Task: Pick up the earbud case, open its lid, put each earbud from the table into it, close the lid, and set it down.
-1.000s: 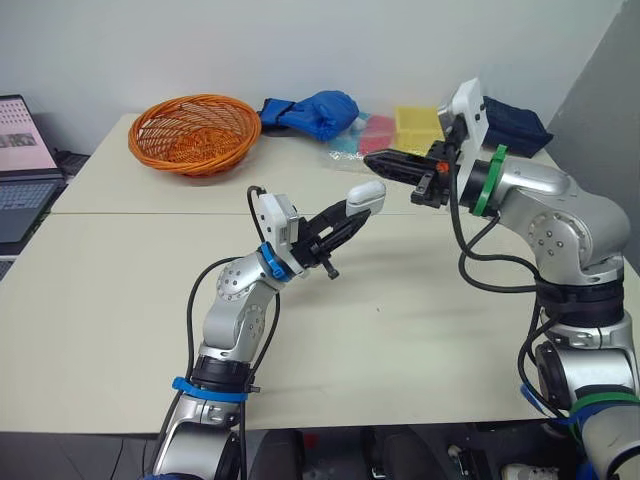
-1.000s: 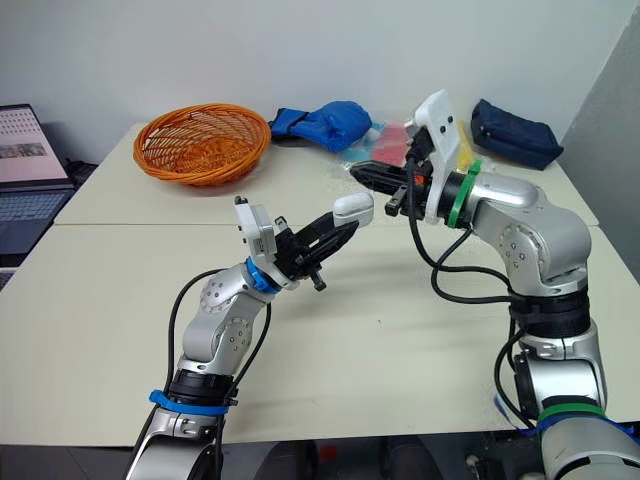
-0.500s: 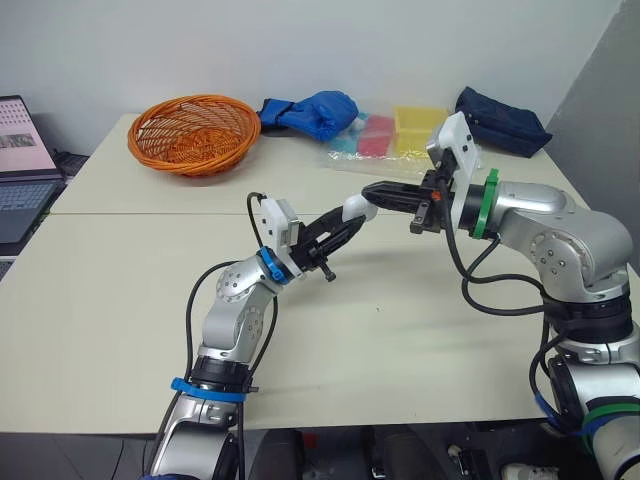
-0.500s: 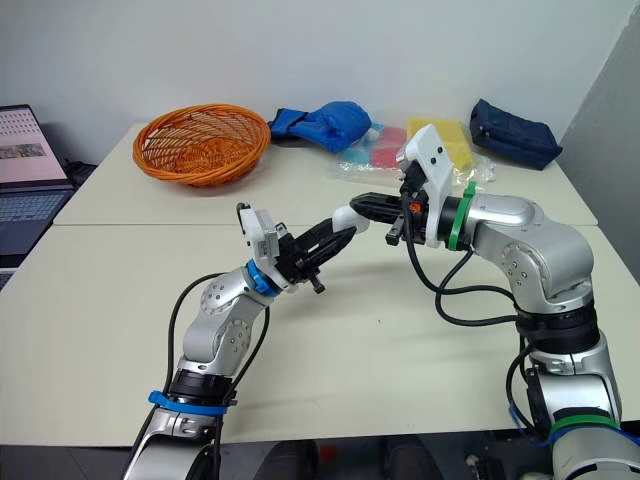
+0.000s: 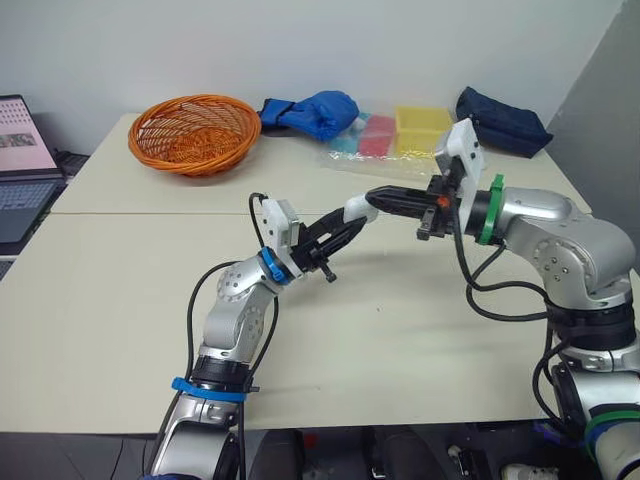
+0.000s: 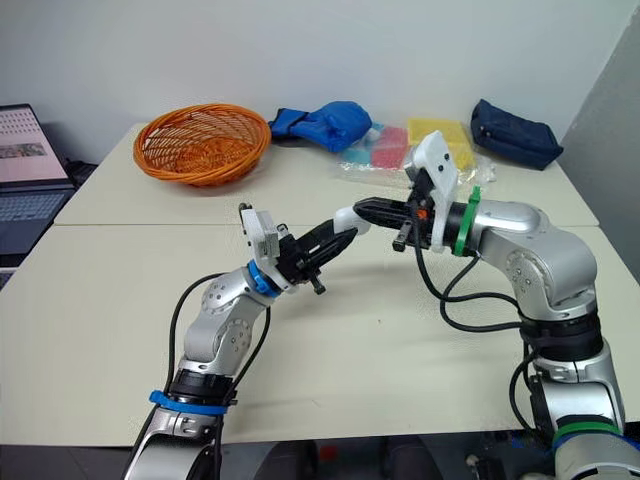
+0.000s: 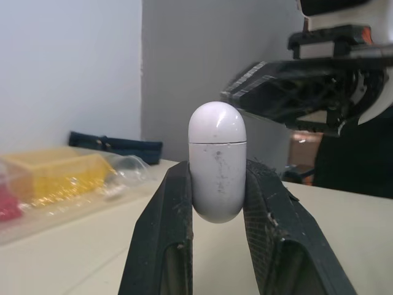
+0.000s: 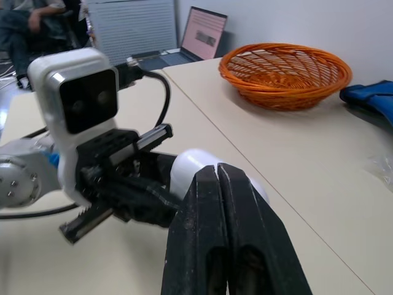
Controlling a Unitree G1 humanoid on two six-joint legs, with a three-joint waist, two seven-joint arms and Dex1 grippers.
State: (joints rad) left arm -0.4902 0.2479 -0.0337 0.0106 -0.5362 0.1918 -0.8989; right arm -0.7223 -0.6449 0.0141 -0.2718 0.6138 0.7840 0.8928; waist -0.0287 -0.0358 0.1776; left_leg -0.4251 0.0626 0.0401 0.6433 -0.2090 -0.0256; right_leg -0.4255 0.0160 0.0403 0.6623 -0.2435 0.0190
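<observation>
Left wrist view: the left gripper (image 7: 217, 175) pinches a white, glossy, pill-shaped earbud case (image 7: 217, 138) between its 2 black fingers (image 7: 161, 233). They clamp the lower body, so the case stands upright along the fingers with its lid end past the tips. The lid seam reads as a thin, closed line.

Just beyond the lid, the right gripper (image 8: 216, 178) points in from the opposite side. Its 2 fingers are pressed together with nothing between them. Its tips sit right at the lid end of the case, though whether they touch it cannot be told.

From the head cameras, the 2 grippers meet in mid-air above the middle of the cream-coloured tabletop (image 5: 120, 300), with the case held clear of the surface.

Along the far side of the table, a round orange wicker basket (image 5: 194, 132) stands to the left, with a crumpled blue fabric bundle (image 5: 315, 112) just beside it. Next come a pink plastic box (image 5: 377, 128) and a yellow plastic box (image 5: 420, 128), side by side among clear plastic wrapping. A dark navy zipped pouch (image 5: 502, 118) lies at the far right. An open laptop (image 5: 20, 160) sits beyond the table's left edge.
</observation>
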